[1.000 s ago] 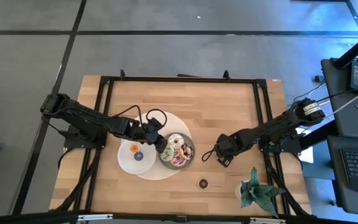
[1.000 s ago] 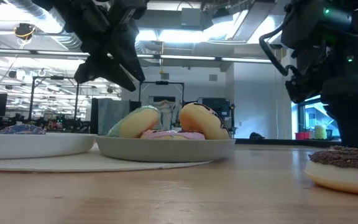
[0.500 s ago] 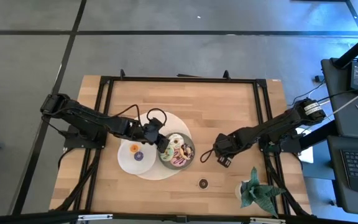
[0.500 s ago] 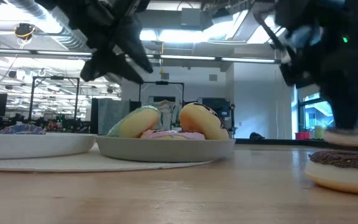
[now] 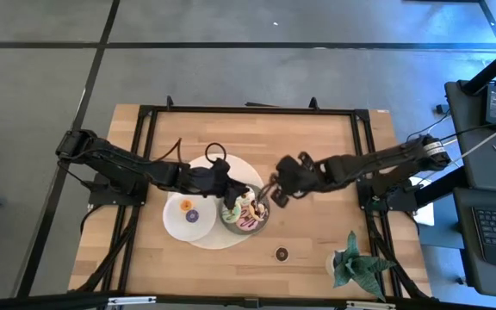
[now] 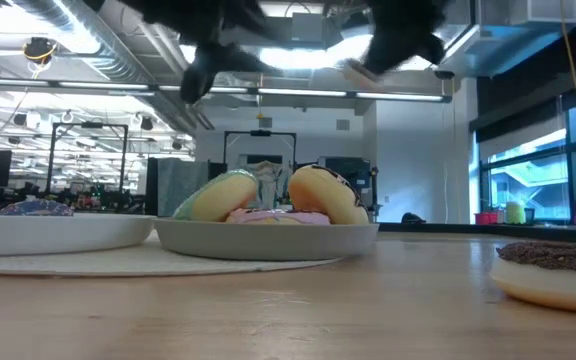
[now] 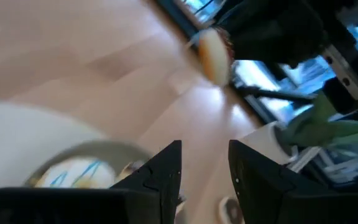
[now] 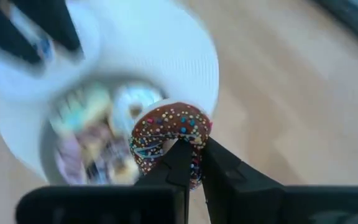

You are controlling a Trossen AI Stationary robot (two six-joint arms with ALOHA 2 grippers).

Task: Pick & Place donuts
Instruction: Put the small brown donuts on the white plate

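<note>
Right fingers (image 8: pixel 190 163) pinch sprinkled brown donut (image 8: pixel 169 134), no writing legible

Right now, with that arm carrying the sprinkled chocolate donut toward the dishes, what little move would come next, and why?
Probably a short carry farther to the left gripper, then a handover. The right gripper is shut on the brown-iced sprinkled donut near the bowl's rim, above the pile of iced donuts. The left gripper hangs close by.

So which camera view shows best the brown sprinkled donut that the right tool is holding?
The right wrist view: the brown sprinkled donut fills the centre, pinched in the right tool. The left wrist view shows it blurred, edge-on; the high view, barely; the low view, a pale smear.
</note>
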